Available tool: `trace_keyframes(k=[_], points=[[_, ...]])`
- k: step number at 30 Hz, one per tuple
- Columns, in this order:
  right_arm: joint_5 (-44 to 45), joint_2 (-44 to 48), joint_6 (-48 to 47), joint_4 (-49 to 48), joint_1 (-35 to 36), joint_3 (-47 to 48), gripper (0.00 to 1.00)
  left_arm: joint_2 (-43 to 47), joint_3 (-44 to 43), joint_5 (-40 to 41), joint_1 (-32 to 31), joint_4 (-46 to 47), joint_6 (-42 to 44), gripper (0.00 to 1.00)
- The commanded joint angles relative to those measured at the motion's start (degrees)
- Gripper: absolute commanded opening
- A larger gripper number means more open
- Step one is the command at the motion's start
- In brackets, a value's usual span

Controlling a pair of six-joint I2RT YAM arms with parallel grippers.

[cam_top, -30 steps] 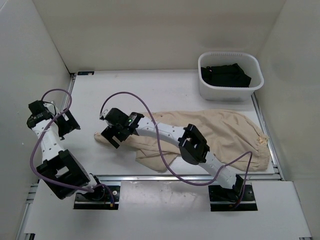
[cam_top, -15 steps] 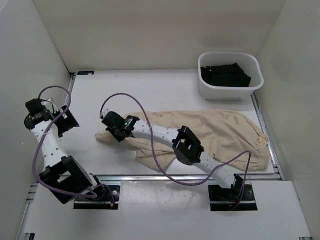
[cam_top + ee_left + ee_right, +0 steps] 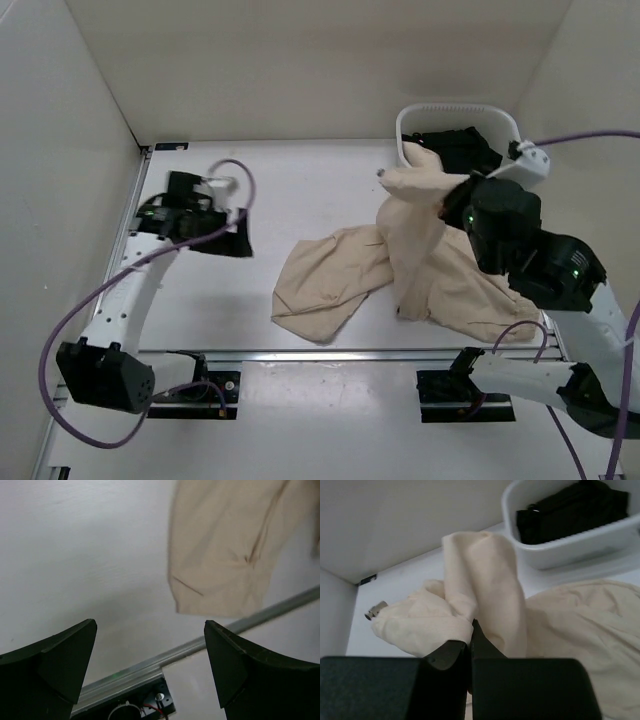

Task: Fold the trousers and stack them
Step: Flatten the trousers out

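The beige trousers [image 3: 330, 280] lie partly on the table, with one end lifted high in a bunch near the bin. My right gripper [image 3: 471, 630] is shut on that raised cloth [image 3: 480, 575]; in the top view the gripper [image 3: 448, 200] is plainly visible beside the fabric it holds. From there the cloth hangs down to the table. My left gripper [image 3: 235, 240] hovers open over bare table to the left of the trousers. In the left wrist view its dark fingers [image 3: 65, 650] stand wide apart with nothing between them, and a trouser end [image 3: 225, 545] lies beyond.
A white bin [image 3: 510, 125] holding dark clothes [image 3: 465, 150] stands at the back right, just behind the raised cloth; it also shows in the right wrist view [image 3: 560, 550]. A metal rail [image 3: 350, 353] runs along the table's near edge. White walls enclose the sides.
My right gripper shut on the trousers' left end, then lifted it up and to the right towards the bin. The left arm swung from the far left towards the middle, still open.
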State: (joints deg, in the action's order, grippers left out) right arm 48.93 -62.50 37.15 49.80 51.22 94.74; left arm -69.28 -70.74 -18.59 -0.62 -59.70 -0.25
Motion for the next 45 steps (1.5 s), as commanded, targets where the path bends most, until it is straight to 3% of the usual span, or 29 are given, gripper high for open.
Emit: trace_keyframes(k=[1, 5, 7, 11, 15, 19, 20, 21, 22, 23, 26, 27, 28, 32, 34, 35, 36, 37, 38, 40, 45], points=[[8.98, -0.80, 10.57, 11.97, 0.28, -7.89, 0.00, -2.33, 1.91, 5.55, -20.55, -3.67, 0.25, 1.00], [11.71, 5.79, 13.04, 13.92, -0.25, -12.29, 0.00, -13.76, 2.45, 10.05, -37.38, 0.10, 0.25, 1.00], [12.24, 6.95, 14.53, 13.92, -0.25, -14.49, 0.00, -18.77, 1.22, 11.81, -39.97, 2.12, 0.25, 1.00], [12.25, 7.48, 16.99, 15.50, -0.25, -14.49, 0.00, -29.93, -0.45, 19.01, -39.11, 7.22, 0.25, 1.00], [10.14, 7.48, 16.39, 14.62, -0.25, -16.25, 0.00, -35.57, 0.86, 24.20, -37.97, 12.23, 0.25, 1.00], [9.00, 6.95, 14.19, 12.00, -0.25, -17.30, 0.00, -39.44, 1.57, 20.36, -36.82, 14.09, 0.25, 1.00], [8.99, 6.43, 13.40, 11.20, -0.25, -17.31, 0.00, -39.45, 1.57, 18.43, -36.82, 14.09, 0.25, 0.93], [8.21, 6.43, 11.30, 10.33, -0.25, -17.31, 0.00, -40.14, 0.61, 14.93, -36.82, 14.09, 0.25, 0.78], [7.68, 5.90, 10.15, 8.58, -0.25, -17.92, 0.00, -40.15, -0.44, 13.59, -36.30, 14.09, 0.25, 0.42], [6.98, 5.90, 8.92, 7.60, -0.25, -17.92, 0.00, -40.15, -0.97, 12.97, -36.29, 14.09, 0.25, 0.24], [3.73, 4.76, 3.21, 3.03, -0.25, -17.92, 0.00, -39.54, -5.88, 19.97, -33.84, 14.09, 0.25, 0.17], [2.50, 4.23, -0.20, 1.46, -0.25, -17.92, 0.00, -39.53, -8.51, 22.87, -30.26, 14.70, 0.25, 0.17], [-0.73, 3.71, -2.06, -0.21, -0.25, -17.92, 0.00, -39.53, -15.59, 27.33, -28.14, 14.70, 0.25, 0.17], [-11.98, 0.63, -11.73, -11.44, -0.25, -17.92, 0.00, -41.90, -34.70, 32.92, -20.39, 16.20, 0.25, 0.16], [-22.96, -2.96, -15.78, -14.72, -0.25, -16.97, 0.00, -43.04, -38.32, 32.92, -19.86, 16.20, 0.25, 0.23], [-26.39, -6.37, -16.66, -16.99, -0.25, -15.48, 0.00, -43.57, -38.33, 32.92, -19.86, 16.20, 0.25, 0.34], [-29.91, -8.41, -17.89, -17.89, -0.25, -14.42, 0.00, -43.58, -37.64, 32.92, -19.86, 16.20, 0.25, 0.51], [-36.03, -10.69, -17.90, -18.59, -0.25, -13.19, 0.00, -43.58, -36.59, 33.61, -19.16, 16.20, 0.25, 0.90], [-38.79, -15.59, -17.90, -19.30, 0.28, -10.39, 0.00, -43.58, -33.96, 33.62, -18.63, 16.20, 0.25, 0.98], [-43.37, -21.06, -18.42, -19.30, 0.80, -6.78, 0.00, -41.31, -31.84, 32.84, -16.79, 14.71, 0.25, 1.00], [-51.64, -39.69, -19.04, -18.60, 4.32, 9.19, 0.00, -35.06, -31.92, 19.05, -3.09, 7.25, 0.25, 1.00]])
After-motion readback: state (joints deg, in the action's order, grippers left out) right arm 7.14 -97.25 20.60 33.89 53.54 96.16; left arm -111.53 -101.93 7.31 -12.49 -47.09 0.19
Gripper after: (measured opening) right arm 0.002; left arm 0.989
